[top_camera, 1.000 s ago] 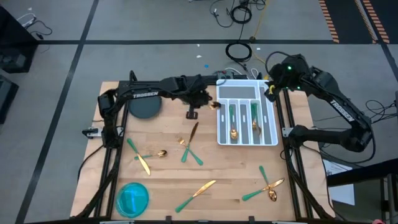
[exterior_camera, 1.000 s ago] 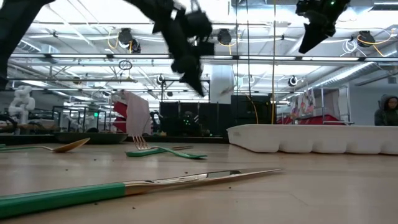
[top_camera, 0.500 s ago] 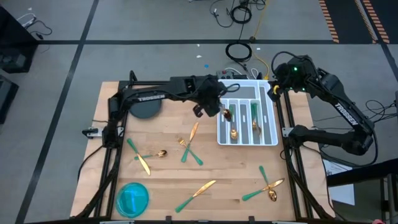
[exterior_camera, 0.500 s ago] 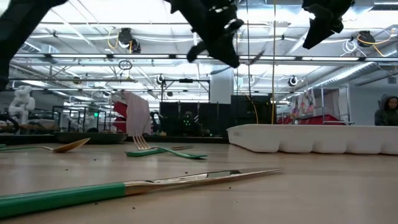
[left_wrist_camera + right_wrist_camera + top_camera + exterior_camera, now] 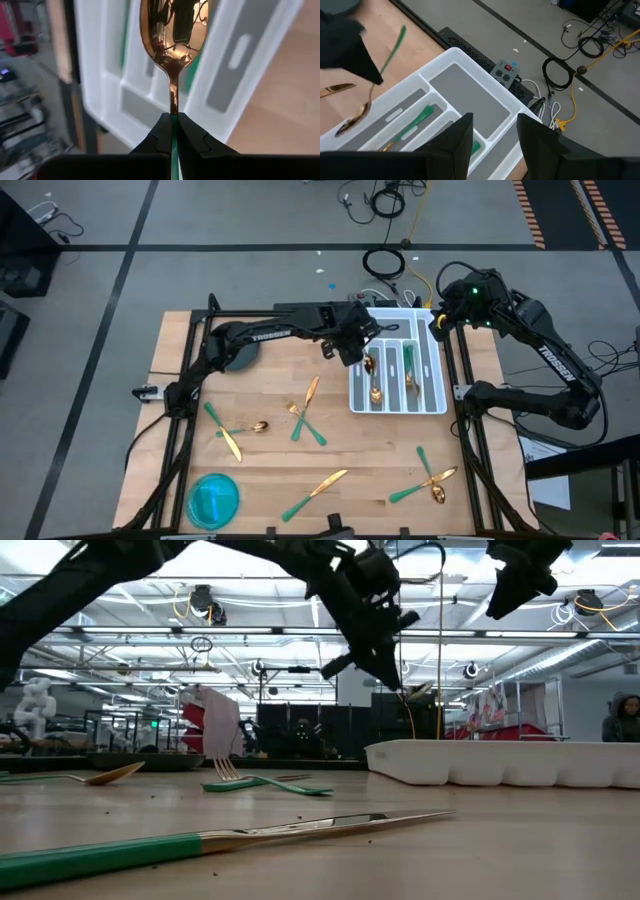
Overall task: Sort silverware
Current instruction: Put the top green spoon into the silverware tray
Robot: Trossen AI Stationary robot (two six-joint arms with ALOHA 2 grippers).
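Between the left fingers (image 5: 172, 131), a spoon (image 5: 174, 30) sticks out.

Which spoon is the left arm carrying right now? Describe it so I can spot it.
Find the white tray at the table's far right. At its left edge the left gripper is shut on a gold spoon, held by its green handle. It is the only spoon in the air.

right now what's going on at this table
A robot is sorting gold and green silverware into a white tray. Its left hand is shut on the handle of a spoon and holds it in the air over the tray's left side. The right hand hangs open above the tray's far end, holding nothing. A few pieces already lie in the tray's slots. Forks, knives and spoons lie scattered on the wooden table, near a blue bowl.
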